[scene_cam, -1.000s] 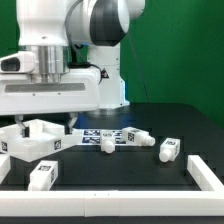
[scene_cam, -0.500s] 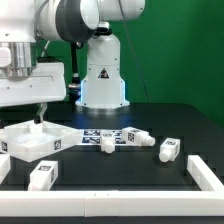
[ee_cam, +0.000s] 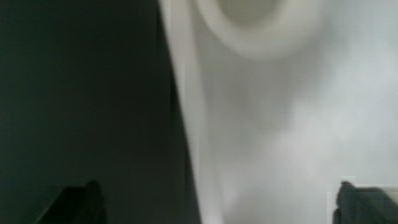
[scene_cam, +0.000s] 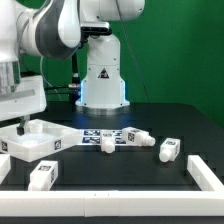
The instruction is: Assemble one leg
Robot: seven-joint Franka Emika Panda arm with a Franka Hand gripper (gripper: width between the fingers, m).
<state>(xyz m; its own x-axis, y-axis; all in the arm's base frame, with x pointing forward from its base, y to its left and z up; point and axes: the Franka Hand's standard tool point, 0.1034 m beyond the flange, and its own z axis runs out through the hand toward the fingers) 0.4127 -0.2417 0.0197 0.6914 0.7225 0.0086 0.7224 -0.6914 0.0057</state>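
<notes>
Leg on table, gripper spread wide

I see legs scattered across the exterior view's middle and right; the white panel crowds the left, a white rail fences the front.
</notes>
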